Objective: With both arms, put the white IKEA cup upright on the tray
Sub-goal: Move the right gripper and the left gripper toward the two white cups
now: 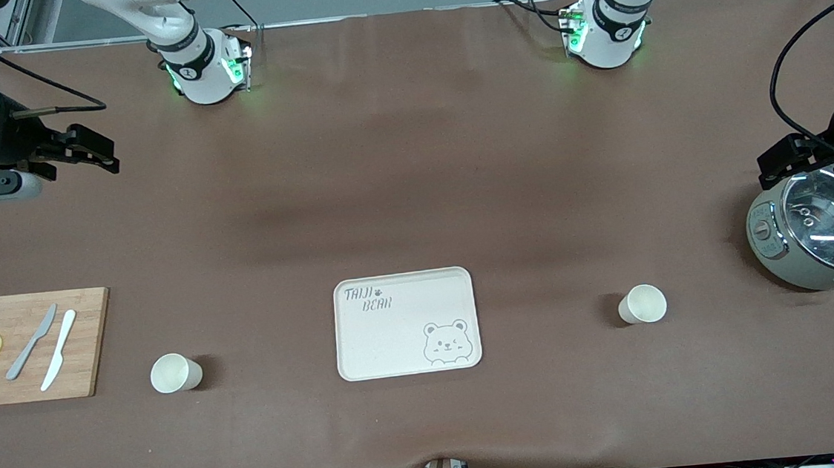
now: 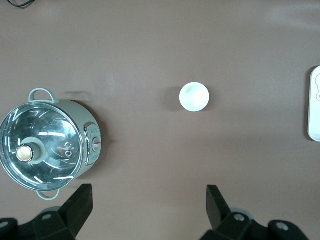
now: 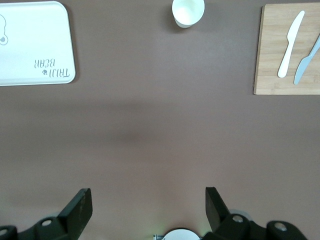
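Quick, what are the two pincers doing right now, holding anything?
Left pincer: open, holding nothing, up over the table near the pot.
Right pincer: open, holding nothing, over bare table at the right arm's end.

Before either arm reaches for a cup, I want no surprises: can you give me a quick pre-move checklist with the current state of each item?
1. Tray bare, ready for cups: ok.
2. Cup near the cutting board upright, mouth up: ok.
3. Cup near the pot upright: ok.
4. Left gripper open, holding nothing, up by the pot: ok.
5. Right gripper open, holding nothing, over bare table: ok.
6. Cutting board with its knives apart from the nearest cup: ok.
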Robot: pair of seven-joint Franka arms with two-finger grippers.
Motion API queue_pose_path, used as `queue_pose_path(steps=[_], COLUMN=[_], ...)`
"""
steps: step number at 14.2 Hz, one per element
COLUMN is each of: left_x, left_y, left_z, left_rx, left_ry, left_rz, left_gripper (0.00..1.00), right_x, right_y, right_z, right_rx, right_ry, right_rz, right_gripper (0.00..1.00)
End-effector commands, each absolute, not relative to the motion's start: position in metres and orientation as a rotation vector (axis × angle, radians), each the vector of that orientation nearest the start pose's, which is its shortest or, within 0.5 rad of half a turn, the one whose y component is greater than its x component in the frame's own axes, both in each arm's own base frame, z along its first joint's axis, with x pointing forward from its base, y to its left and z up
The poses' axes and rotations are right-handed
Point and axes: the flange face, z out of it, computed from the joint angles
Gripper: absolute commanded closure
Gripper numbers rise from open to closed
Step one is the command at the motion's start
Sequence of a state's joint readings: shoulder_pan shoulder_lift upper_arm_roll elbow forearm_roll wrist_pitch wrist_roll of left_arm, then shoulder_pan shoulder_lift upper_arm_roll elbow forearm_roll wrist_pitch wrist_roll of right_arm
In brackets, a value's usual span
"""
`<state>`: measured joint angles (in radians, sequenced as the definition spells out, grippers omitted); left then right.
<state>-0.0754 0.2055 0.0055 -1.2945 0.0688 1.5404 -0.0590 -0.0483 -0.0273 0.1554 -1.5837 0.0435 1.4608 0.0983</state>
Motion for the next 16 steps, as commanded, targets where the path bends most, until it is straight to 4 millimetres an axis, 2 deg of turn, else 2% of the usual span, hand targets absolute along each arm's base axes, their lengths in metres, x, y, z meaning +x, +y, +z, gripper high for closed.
queue_pose_path(steps=[1, 4, 8, 10, 14, 16], left_x=[0.614, 0.616, 0.613, 0.619, 0.637, 0.653], left_y=[-0.035, -0.037, -0.028, -0.028, -0.029, -0.032], left_z=[0.636, 0.635, 0.64, 0.619, 0.575, 0.551], left_rx=[-3.046, -3.044, -3.052, -3.051, -3.053, -3.078], left_ry=[0.066, 0.062, 0.139, 0.139, 0.126, 0.133], left_rz=[-0.105, -0.111, -0.114, -0.047, 0.051, 0.043], left_gripper=[0.0, 0.0, 0.0, 0.0, 0.0, 0.0], right_x=[0.535, 0.539, 0.548, 0.564, 0.605, 0.628], right_y=[0.065, 0.061, 0.052, 0.037, 0.019, 0.003], right_z=[0.625, 0.617, 0.613, 0.601, 0.556, 0.534], right_rx=[-3.099, -3.097, -3.091, -3.089, -3.077, -3.067], right_ry=[0.004, 0.014, 0.044, 0.085, 0.13, 0.156], right_rz=[0.106, 0.129, 0.093, 0.063, 0.042, -0.044], right_gripper=[0.0, 0.0, 0.0, 0.0, 0.0, 0.0])
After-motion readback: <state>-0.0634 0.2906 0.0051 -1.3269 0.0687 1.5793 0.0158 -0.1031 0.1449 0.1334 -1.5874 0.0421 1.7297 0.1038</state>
